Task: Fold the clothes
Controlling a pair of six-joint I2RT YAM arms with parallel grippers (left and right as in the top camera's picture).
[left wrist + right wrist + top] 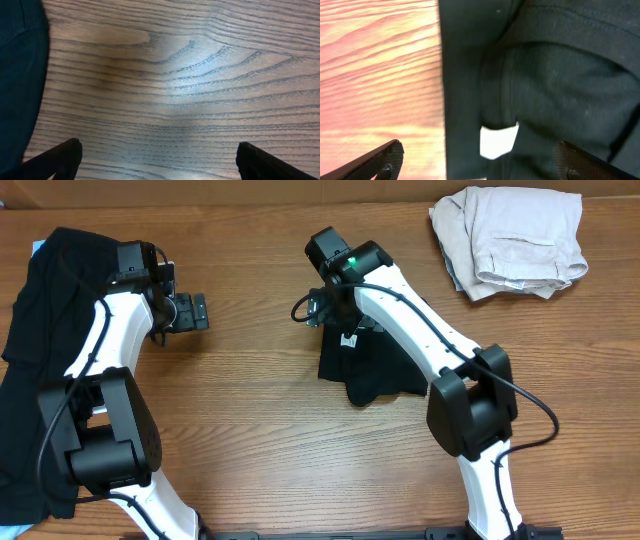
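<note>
A folded black T-shirt (375, 370) lies at the table's middle, its small white neck label (350, 340) showing. My right gripper (335, 315) hovers open over the shirt's far left edge. In the right wrist view its jaws (480, 160) straddle the shirt (560, 85) and the label (497, 142), holding nothing. A pile of black clothes (40, 330) lies at the left edge. My left gripper (193, 312) is open and empty over bare wood just right of that pile. In the left wrist view its jaws (157, 160) frame bare table, with black cloth (20, 75) at the left.
A folded beige garment (510, 240) lies at the back right corner. The wooden table (250, 410) shows bare between the two arms and along the front. A bit of pale blue (38, 248) shows at the far left behind the black pile.
</note>
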